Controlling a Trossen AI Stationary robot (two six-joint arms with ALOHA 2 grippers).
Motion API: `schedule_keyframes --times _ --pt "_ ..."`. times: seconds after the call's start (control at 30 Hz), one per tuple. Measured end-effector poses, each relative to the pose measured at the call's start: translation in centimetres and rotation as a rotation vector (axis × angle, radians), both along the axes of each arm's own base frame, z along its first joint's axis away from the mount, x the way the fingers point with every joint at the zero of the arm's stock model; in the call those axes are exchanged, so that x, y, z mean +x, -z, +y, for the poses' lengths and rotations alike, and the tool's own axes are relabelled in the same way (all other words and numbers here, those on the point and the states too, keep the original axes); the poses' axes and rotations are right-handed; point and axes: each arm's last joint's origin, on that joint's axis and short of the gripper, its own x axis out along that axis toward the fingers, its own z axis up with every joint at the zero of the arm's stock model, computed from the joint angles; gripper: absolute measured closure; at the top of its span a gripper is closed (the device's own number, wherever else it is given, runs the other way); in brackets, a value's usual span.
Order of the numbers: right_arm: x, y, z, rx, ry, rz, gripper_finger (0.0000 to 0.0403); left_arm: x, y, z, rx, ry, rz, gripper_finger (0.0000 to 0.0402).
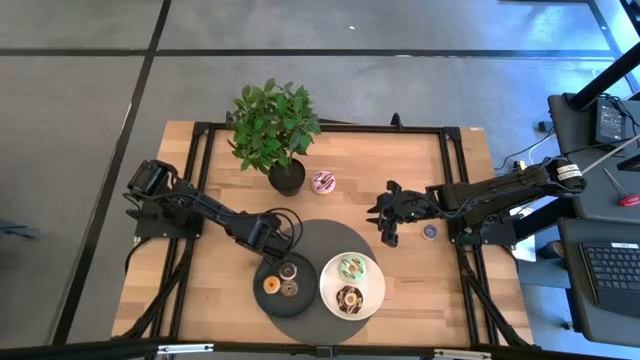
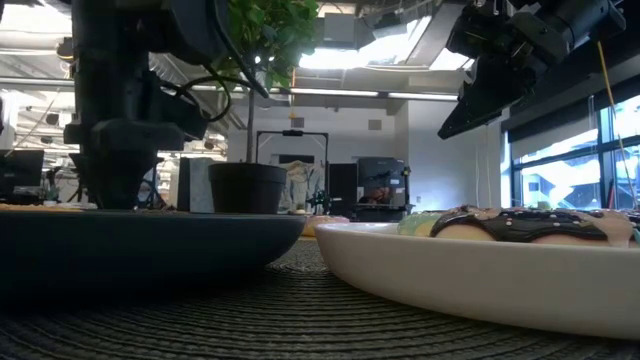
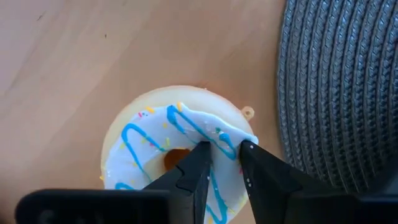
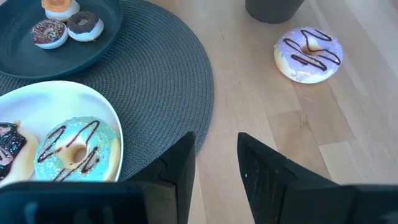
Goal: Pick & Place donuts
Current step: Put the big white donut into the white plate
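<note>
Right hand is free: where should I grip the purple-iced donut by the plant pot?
Probably pinch one side of the ring, one finger through the hole, coming straight down. The purple-iced donut lies flat, and the plant pot crowds its far side, so take the side nearer the right hand. The left hand holds the white donut.

Potted plant (image 1: 272, 130) crowding pink donut (image 1: 323, 182).

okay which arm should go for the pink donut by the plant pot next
Right, probably. The right hand is open and empty, with the pink donut on bare wood just ahead of it. The left hand is busy, closed on the white donut beside the mat.
</note>
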Motion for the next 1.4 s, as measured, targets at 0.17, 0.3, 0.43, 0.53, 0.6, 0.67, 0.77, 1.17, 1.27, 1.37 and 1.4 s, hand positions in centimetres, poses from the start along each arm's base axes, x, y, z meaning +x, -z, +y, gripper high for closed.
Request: schedule_keyframes --times 0.17,0.3,0.43,0.53,0.6,0.67,0.77,1.17,1.27,1.37,1.4 --pt "0.0 0.0 0.0 0.000 0.000 0.000 0.0281 0.0 0.0 0.0 -0.006 0.039 0.013 0.0342" --pt "0.0 0.0 0.0 0.000 0.000 0.000 0.0281 0.1 -0.4 -0.1 -0.021 0.107 0.042 0.0385" --pt "0.0 0.0 0.0 0.000 0.000 0.000 0.0281 0.7 -1.9 -0.3 0.012 0.186 0.059 0.0394" --pt "0.0 0.0 0.0 0.000 0.000 0.000 0.0281 1.6 -3.6 -0.5 0.041 0.245 0.019 0.0397" --pt "0.0 0.0 0.0 -0.001 -0.001 0.000 0.0281 2.6 -4.9 -0.8 0.053 0.293 -0.033 0.0397" --pt "0.0 0.0 0.0 -0.006 -0.006 0.000 0.0281 3.6 -6.2 -1.1 0.063 0.351 -0.095 0.0398" --pt "0.0 0.0 0.0 -0.018 -0.015 0.002 0.0281 5.5 -8.1 -1.7 0.077 0.460 -0.252 0.0398" --pt "-0.1 0.1 0.0 0.000 0.001 0.008 0.0281 10.4 -9.9 -6.0 0.041 0.710 -0.827 0.0399" --pt "-0.1 0.1 0.0 0.002 0.003 0.014 0.0281 11.4 -8.7 -7.5 0.032 0.711 -0.895 0.0399" --pt "-0.1 0.1 0.0 0.002 0.003 0.014 0.0281 12.2 -7.2 -8.6 0.017 0.713 -0.926 0.0399" --pt "-0.1 0.1 0.0 0.002 0.003 0.014 0.0281 12.3 -6.6 -8.9 0.010 0.701 -0.925 0.0399"
